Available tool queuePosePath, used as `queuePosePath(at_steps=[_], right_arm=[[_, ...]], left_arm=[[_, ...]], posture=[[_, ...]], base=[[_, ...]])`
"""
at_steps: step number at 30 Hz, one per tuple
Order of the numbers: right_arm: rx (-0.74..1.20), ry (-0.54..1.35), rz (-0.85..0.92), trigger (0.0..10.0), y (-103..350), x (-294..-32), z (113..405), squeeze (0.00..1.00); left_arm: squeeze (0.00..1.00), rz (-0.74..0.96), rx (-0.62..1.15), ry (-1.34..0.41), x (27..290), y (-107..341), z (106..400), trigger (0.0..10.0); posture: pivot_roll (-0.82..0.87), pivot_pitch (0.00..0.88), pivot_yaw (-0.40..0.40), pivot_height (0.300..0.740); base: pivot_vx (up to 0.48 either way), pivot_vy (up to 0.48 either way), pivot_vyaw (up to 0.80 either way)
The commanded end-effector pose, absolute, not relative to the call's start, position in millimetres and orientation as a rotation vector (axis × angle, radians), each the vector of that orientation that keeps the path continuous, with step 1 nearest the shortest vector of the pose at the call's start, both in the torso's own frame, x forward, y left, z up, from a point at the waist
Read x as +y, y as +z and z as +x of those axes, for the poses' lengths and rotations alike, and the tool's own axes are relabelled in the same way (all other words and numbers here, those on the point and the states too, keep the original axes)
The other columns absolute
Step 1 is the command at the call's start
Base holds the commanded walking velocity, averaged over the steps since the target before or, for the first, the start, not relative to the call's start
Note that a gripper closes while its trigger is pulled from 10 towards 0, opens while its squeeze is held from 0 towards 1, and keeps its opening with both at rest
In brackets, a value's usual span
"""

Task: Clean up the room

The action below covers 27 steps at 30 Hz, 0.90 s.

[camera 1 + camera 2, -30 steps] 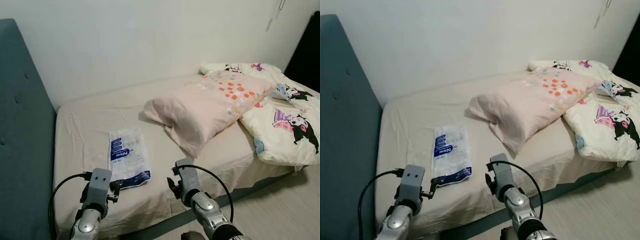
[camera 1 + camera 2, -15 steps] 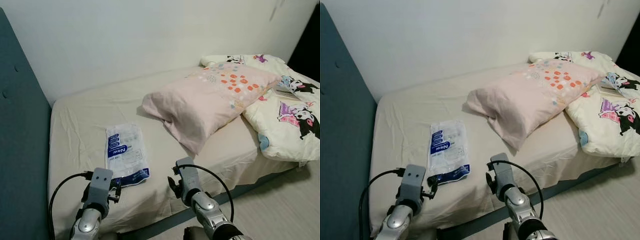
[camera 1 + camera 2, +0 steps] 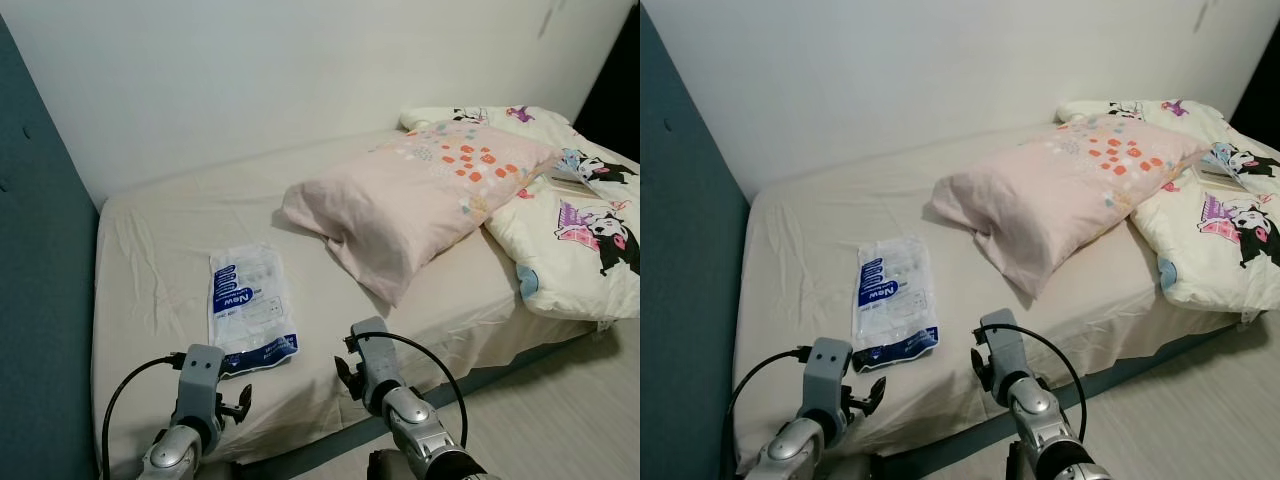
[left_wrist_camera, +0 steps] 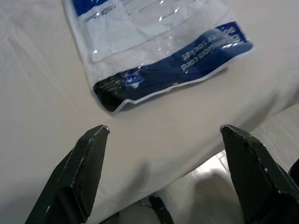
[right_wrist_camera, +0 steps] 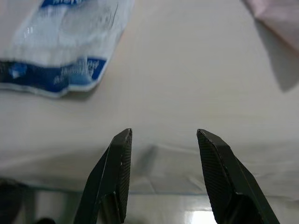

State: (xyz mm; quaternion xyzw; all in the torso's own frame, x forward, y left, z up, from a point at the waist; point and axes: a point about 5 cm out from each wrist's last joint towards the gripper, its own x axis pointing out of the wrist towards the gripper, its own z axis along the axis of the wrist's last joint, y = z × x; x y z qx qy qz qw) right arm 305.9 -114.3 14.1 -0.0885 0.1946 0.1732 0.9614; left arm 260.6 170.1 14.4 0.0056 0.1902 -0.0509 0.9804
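Note:
A white and blue plastic bag (image 3: 250, 310) lies flat on the beige bed sheet (image 3: 180, 220), near the bed's front edge. My left gripper (image 4: 164, 128) hovers open just short of the bag's blue end (image 4: 173, 70), over the mattress edge. My right gripper (image 5: 164, 131) is also open, above the sheet to the right of the bag (image 5: 65, 42), holding nothing. A pink pillow (image 3: 420, 195) with orange dots lies askew in the middle of the bed. A cream quilt (image 3: 575, 235) with cartoon prints is bunched at the bed's right end.
A tall teal headboard (image 3: 40, 260) stands at the left. A white wall runs behind the bed. Pale floor (image 3: 580, 410) shows at the lower right, beside the dark bed base (image 3: 500, 370).
The whole view has shifted a little to the right, so the headboard looks narrower. My left arm has sunk slightly lower at the bed's front edge. Bag and pillow lie as before.

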Motion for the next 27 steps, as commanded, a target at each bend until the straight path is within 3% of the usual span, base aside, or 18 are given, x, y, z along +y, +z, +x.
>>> queuePosePath(at_steps=[1, 23, 24, 25, 27], right_arm=[[0.461, 0.350, -0.201, 10.0, 1.4, -117.0, 296.1, 0.00], [0.434, 0.342, -0.189, 10.0, 5.0, -117.3, 298.4, 0.00], [0.433, 0.343, -0.189, 10.0, 5.3, -117.0, 298.7, 0.00], [0.432, 0.343, -0.189, 10.0, 5.6, -116.6, 299.0, 0.00], [0.432, 0.343, -0.189, 10.0, 5.8, -116.6, 299.2, 0.00]], left_arm=[[0.00, 0.000, 0.426, -0.064, 177.0, 6.6, 255.2, 10.0], [0.00, -0.140, 0.406, -0.038, 167.9, 21.5, 271.3, 10.0], [0.68, -0.163, 0.416, -0.038, 167.7, 20.8, 271.5, 10.0], [1.00, -0.182, 0.424, -0.041, 167.3, 20.4, 271.6, 10.0], [1.00, -0.201, 0.432, -0.044, 166.8, 19.8, 271.3, 10.0]], posture=[[0.03, 0.088, -0.016, 0.596], [0.04, 0.153, -0.021, 0.571], [0.04, 0.159, -0.021, 0.571], [0.04, 0.164, -0.019, 0.571], [0.04, 0.166, -0.019, 0.571]], base=[[0.000, 0.000, 0.00], [0.000, 0.000, 0.00], [0.000, 0.000, 0.00], [0.000, 0.000, 0.00], [0.000, 0.000, 0.00]])
